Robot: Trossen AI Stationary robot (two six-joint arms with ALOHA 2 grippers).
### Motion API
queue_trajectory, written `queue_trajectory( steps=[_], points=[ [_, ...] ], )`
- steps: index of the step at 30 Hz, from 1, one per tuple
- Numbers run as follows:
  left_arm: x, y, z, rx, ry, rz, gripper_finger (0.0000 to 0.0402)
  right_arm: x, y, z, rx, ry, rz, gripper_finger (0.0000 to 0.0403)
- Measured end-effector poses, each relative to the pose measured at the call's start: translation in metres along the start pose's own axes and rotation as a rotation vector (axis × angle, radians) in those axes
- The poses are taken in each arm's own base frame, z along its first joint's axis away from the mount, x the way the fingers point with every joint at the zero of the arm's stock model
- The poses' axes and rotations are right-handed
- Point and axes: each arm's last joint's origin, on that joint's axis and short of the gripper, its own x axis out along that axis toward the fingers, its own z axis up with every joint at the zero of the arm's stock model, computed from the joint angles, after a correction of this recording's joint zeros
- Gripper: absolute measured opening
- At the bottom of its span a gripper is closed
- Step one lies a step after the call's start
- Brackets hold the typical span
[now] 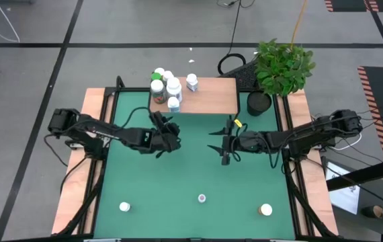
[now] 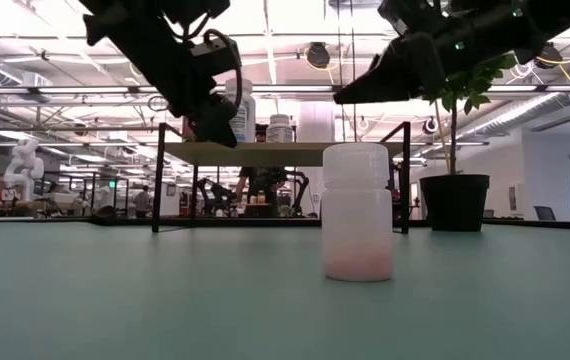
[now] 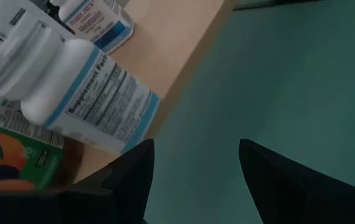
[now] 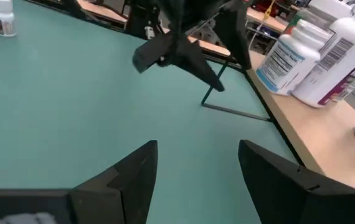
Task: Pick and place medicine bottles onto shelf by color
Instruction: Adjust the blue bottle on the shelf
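The left gripper (image 1: 166, 138) hangs left of centre in the high view, just below the shelf (image 1: 211, 97), its fingers spread wide and holding nothing; the right gripper (image 1: 224, 144) hovers right of centre, likewise wide and empty. A cluster of medicine bottles (image 1: 167, 87) crowds the shelf's upper-left end, while three more stand along the bottom of the frame: one (image 1: 124, 207) at lower left, one (image 1: 202, 197) at centre, one (image 1: 266, 210) at lower right. Judged from this, the next pick is one of those three; come straight down over the cap, close at mid-body, and keep clear of the crowded cluster when placing. In the left wrist view a blue-banded bottle (image 3: 84, 93) reads "Supplement Facts"; another (image 3: 99, 22) reads "Melatonin".
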Motion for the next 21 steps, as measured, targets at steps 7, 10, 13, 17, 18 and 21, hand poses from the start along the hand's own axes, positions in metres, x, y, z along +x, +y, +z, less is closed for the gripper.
queue_trajectory(
  steps=[7, 10, 13, 17, 18, 21],
  points=[
    [0.009, 0.008, 0.001, 0.012, 0.008, 0.005, 0.0236, -0.006, 0.009, -0.01, -0.031, 0.016, -0.069, 0.0191],
    [0.015, 0.012, 0.001, 0.003, 0.019, -0.012, 0.0236, -0.008, 0.013, -0.009, -0.048, 0.005, -0.077, 0.018],
    [0.019, 0.016, 0.001, -0.005, 0.026, -0.007, 0.0236, -0.008, 0.014, -0.006, -0.043, -0.019, -0.073, 0.0173],
    [0.024, 0.021, 0.002, -0.012, 0.025, -0.01, 0.0236, -0.008, 0.014, -0.006, -0.049, -0.018, -0.073, 0.0171],
    [0.025, 0.022, 0.002, -0.015, 0.026, -0.008, 0.0236, -0.008, 0.014, -0.006, -0.05, -0.018, -0.073, 0.0171],
    [0.029, 0.025, 0.003, -0.023, 0.022, -0.006, 0.0236, -0.008, 0.014, -0.006, -0.054, -0.017, -0.073, 0.0171]
  ],
)
